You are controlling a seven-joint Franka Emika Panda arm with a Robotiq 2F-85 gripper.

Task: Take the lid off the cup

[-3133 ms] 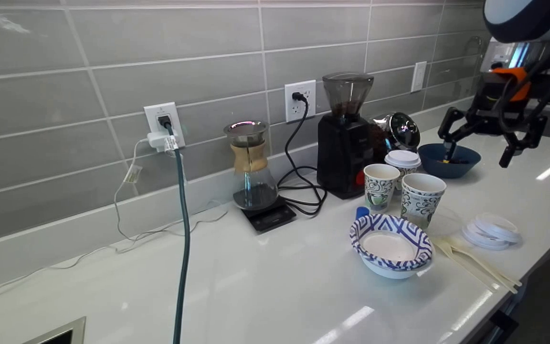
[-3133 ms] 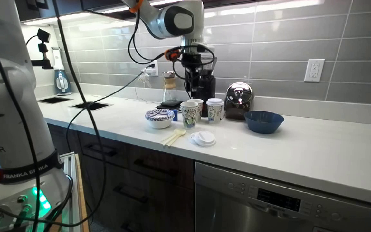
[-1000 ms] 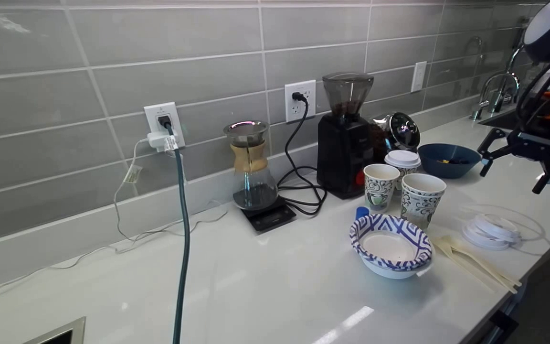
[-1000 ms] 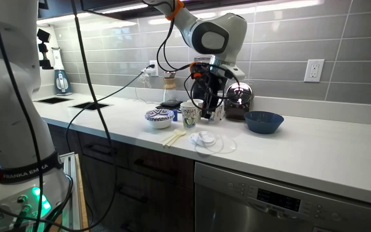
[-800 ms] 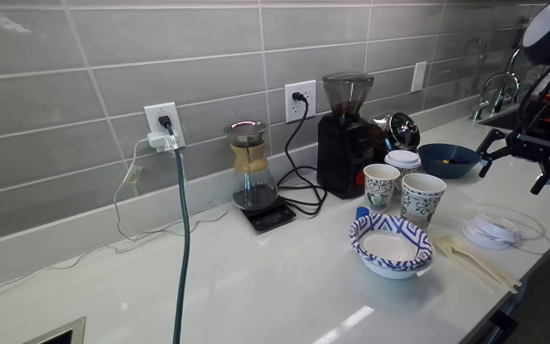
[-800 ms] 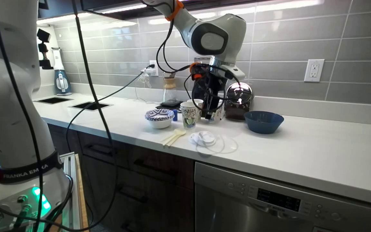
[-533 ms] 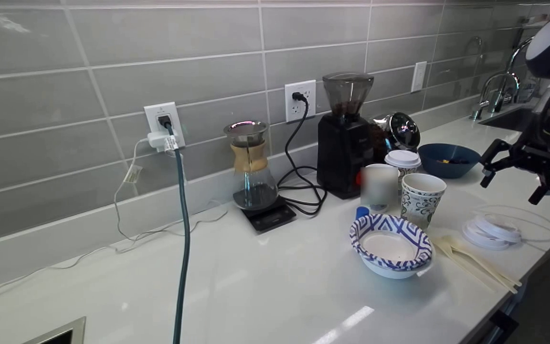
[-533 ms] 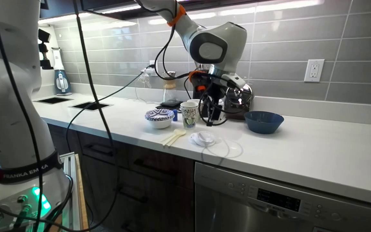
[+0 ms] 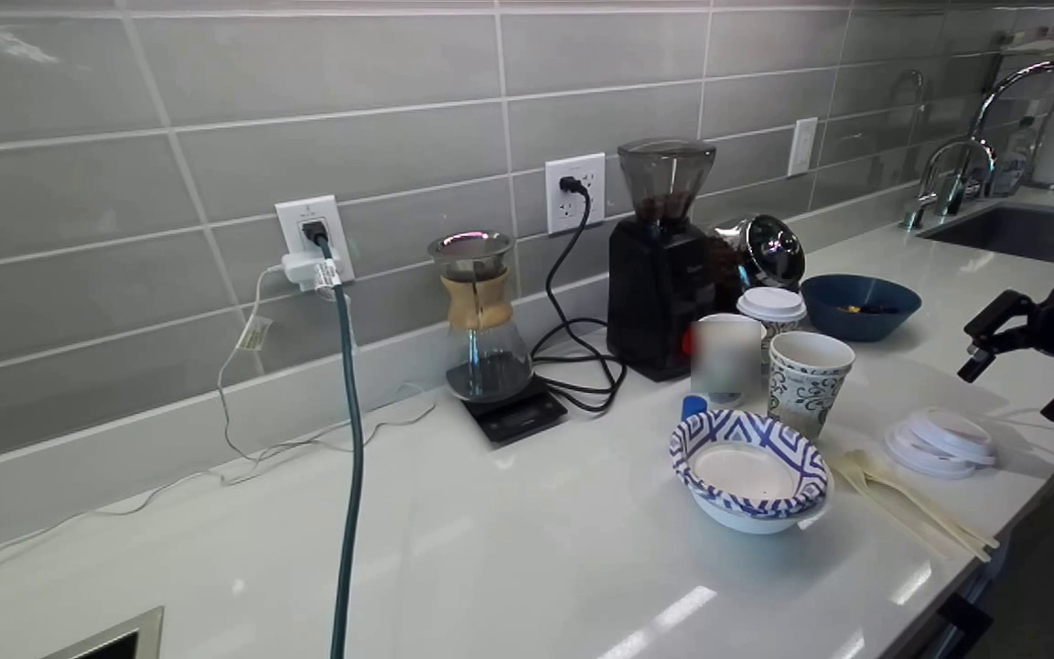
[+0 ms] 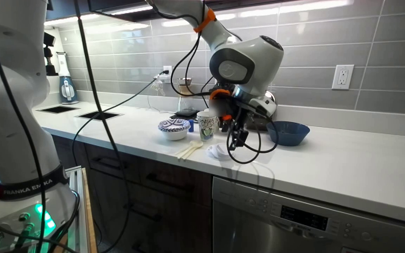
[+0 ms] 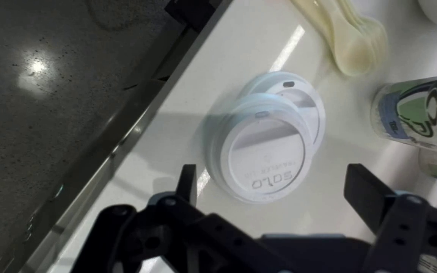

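Over the white counter (image 9: 509,558), the robot arm (image 10: 264,61) has come lower in the last few seconds and swung, in an exterior view, to the right and toward the near edge. The gripper (image 9: 1008,394) has gone with it and hangs close to that edge, its jaws standing wide and grasping nothing. The cup (image 9: 780,327) stands apart from it, farther in, just beyond two other paper cups (image 9: 806,389), with its lid (image 9: 771,303) on. Closer to the gripper are some loose lids (image 11: 268,142), which the wrist view shows in the gap between the jaws; whether they are straight below cannot be told. For the task, the shift looks like an approach to the wrong lids, and the removal itself seems not yet begun; a move back toward the far side would likely be called for.

The visible part of the cup is upright, so its long axis runs vertically and its mouth points up. The lid lies level on the rim, top side up; being round, it has no long axis of its own, and any sip hole is too small to make out.
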